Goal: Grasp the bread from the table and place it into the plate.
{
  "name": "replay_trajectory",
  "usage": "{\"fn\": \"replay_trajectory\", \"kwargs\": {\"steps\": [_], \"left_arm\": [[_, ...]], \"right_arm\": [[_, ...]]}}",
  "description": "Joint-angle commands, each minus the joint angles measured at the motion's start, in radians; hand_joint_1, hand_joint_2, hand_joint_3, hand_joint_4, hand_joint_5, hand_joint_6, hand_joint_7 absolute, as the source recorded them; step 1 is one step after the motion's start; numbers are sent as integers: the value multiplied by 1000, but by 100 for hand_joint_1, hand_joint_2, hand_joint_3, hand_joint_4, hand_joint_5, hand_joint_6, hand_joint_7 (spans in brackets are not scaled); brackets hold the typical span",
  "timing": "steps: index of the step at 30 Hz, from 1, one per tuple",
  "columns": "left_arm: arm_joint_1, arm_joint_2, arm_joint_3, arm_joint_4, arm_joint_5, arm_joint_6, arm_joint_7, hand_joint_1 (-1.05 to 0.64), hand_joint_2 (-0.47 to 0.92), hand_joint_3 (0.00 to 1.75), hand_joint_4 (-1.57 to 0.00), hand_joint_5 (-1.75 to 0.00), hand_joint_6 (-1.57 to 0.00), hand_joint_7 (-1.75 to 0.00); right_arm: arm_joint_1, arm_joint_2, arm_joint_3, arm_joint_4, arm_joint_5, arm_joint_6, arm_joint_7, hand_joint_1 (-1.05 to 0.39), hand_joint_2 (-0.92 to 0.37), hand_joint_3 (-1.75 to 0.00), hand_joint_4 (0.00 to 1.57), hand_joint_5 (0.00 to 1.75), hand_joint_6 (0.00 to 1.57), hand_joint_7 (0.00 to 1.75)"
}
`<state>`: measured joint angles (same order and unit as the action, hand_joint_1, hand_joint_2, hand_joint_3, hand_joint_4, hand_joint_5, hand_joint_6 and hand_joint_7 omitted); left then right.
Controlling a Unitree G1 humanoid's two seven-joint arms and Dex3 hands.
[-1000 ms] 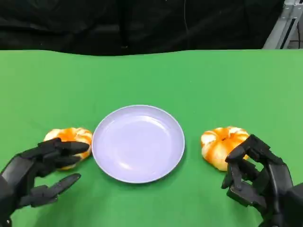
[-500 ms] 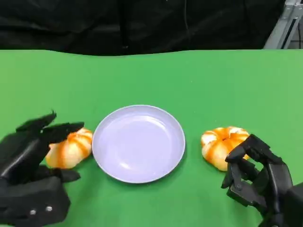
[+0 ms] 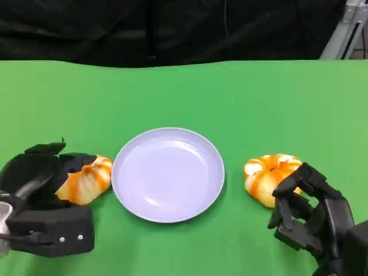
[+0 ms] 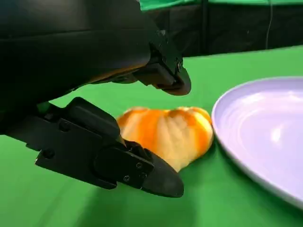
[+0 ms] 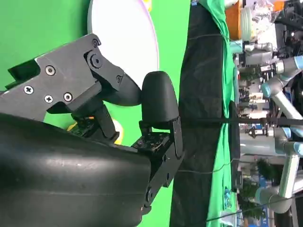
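- The left hand is down at the left bread, fingers spread above and below the roll, as the left wrist view shows.
- No firm clamp to be seen: one finger arches over the crust, another lies low beside it, with daylight between finger and bun. Call that hand apart, poised around the roll, not holding it.
- The bread sits on the green table, just beside the left rim of the lavender plate, which has nothing on it.
- Across the plate, a second bread rests on the cloth near the right rim.
- The right hand hangs just in front of that roll, fingers curled inward with nothing in them, seemingly touching nothing.
- The step in hand looks like the grasp itself, on the left side; placing is yet to come.
- The next move calls for the fingers to close evenly over the bun's domed top and underside. It looks soft, so a gentle squeeze is wanted.
- Then a lift high enough to clear the plate's raised rim, a short carry across, and a release over the middle.
- The risk: a pinch too near the roll's edge could let it squirt out sideways against the plate.
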<state>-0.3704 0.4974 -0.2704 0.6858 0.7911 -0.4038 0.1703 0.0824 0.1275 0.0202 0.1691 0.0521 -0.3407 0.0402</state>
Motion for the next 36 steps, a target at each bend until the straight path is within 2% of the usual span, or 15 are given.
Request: {"fn": "replay_trajectory", "kwargs": {"steps": [1, 6, 9, 15, 20, 22, 23, 25, 27, 29, 32, 34, 36], "left_arm": [[-31, 21, -26, 45, -9, -16, 44, -87, 92, 2, -26, -4, -53, -1], [-62, 9, -58, 127, -11, -17, 59, -86, 92, 3, -27, -3, -53, 0], [-137, -52, -111, 319, 2, 20, 68, -85, 92, 8, -27, -3, -51, -1], [-186, -81, -148, 445, -25, -2, 103, -81, 92, 10, -30, -3, -52, -1], [-187, -80, -171, 465, -46, -15, 98, -59, 92, 16, -40, -5, -55, -1], [-188, -80, -179, 468, -52, -15, 101, -55, 92, 16, -43, -6, -56, -2], [-185, -82, -179, 468, -57, -11, 108, -49, 92, 18, -48, -8, -60, -3], [-179, -87, -179, 465, -68, -1, 117, -28, 92, 25, -74, -8, -75, -4], [-173, -90, -173, 458, -84, 7, 123, -23, 92, 27, -80, -8, -79, -5], [-167, -90, -165, 432, -97, 39, 130, -16, 92, 30, -94, -12, -92, -9], [-154, -86, -149, 396, -120, 64, 144, -13, 92, 35, -103, -15, -104, -12], [-146, -82, -146, 375, -129, 72, 159, -12, 92, 36, -105, -16, -107, -13], [-139, -79, -142, 359, -134, 76, 172, -10, 92, 34, -85, -71, -108, -20]], "right_arm": [[3, -4, -4, -16, 4, 3, -6, -13, -63, -111, 83, 175, 61, 163], [2, -3, -3, -10, 2, -6, -9, -13, -63, -111, 83, 175, 61, 163], [-2, -6, -5, 2, 4, -16, -5, -15, -63, -110, 83, 175, 61, 163], [0, -4, -4, -6, -1, -4, -14, -15, -62, -110, 82, 175, 61, 162], [-2, -4, -4, -5, -1, -6, -15, -15, -63, -110, 83, 175, 61, 162], [-1, -4, -4, -6, 0, -5, -16, -15, -63, -110, 82, 175, 61, 162], [-1, -4, -4, -6, 1, -5, -15, -15, -63, -110, 82, 175, 61, 162], [0, -5, -4, -6, 2, -5, -14, -15, -63, -110, 82, 175, 61, 162], [-1, -6, -4, -5, 1, -7, -13, -15, -63, -110, 82, 175, 61, 162], [-2, -9, -5, -4, 2, -8, -9, -15, -63, -110, 82, 175, 61, 162], [-5, -10, -8, 2, 9, -10, -3, -14, -63, -110, 82, 175, 61, 162], [-5, -9, -9, 0, 9, -7, -3, -14, -63, -110, 82, 175, 61, 162], [-5, -8, -10, -2, 8, -6, -5, -14, -63, -110, 83, 175, 62, 162]]}}
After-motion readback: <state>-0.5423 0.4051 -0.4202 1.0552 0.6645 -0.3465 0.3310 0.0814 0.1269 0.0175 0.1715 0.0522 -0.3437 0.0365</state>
